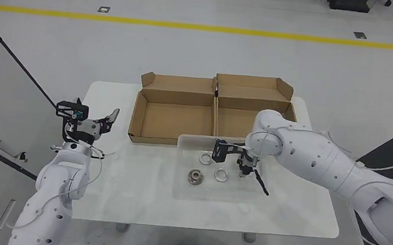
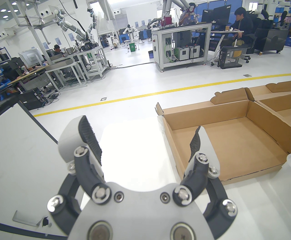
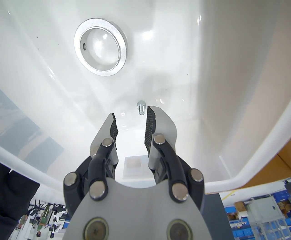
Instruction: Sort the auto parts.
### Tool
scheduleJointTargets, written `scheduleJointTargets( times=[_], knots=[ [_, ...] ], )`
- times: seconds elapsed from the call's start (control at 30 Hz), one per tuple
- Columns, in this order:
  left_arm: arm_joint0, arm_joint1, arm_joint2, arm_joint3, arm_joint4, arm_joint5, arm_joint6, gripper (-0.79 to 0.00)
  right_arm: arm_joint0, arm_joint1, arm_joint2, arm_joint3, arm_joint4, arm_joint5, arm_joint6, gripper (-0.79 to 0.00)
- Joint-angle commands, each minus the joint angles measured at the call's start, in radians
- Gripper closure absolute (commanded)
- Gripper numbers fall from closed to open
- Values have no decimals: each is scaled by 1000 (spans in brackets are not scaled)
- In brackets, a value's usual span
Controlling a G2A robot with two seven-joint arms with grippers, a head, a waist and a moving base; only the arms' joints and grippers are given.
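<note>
Right wrist view: the right gripper (image 3: pixel 130 112) hangs inside the white tray (image 3: pixel 250 166), jaws partly open and gripping nothing. Beneath it, a label (image 3: pixel 134 164) on the tray floor is too blurred to read. A small bolt (image 3: pixel 140 107) lies just past the fingertips, with a silver ring (image 3: pixel 101 47) farther on. Beyond the tray, a cardboard box (image 1: pixel 172 120) and a second box (image 1: pixel 243 121) show bare floors. The left gripper (image 2: pixel 141 123), spread wide and holding nothing, hovers at the table (image 1: pixel 140 195) edge.

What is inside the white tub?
A silver ring, another ring, a darker round part and a tiny bolt lie in the tub. The right gripper covers some of its floor, so more could hide there.
</note>
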Motion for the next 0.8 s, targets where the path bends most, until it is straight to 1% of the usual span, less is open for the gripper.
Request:
scheduleJointTargets(
  times=[0.0,0.6,0.77],
  knots=[
    [0,0,0,0,0,0,0,-785,-2,-3,0,6,-1,-2,-2,-286],
    [0,0,0,0,0,0,0,-785,-15,-37,0,61,-20,-12,-12,-243],
    [0,0,0,0,0,0,0,-785,-16,-44,0,72,-21,-9,-9,-209]
  ],
)
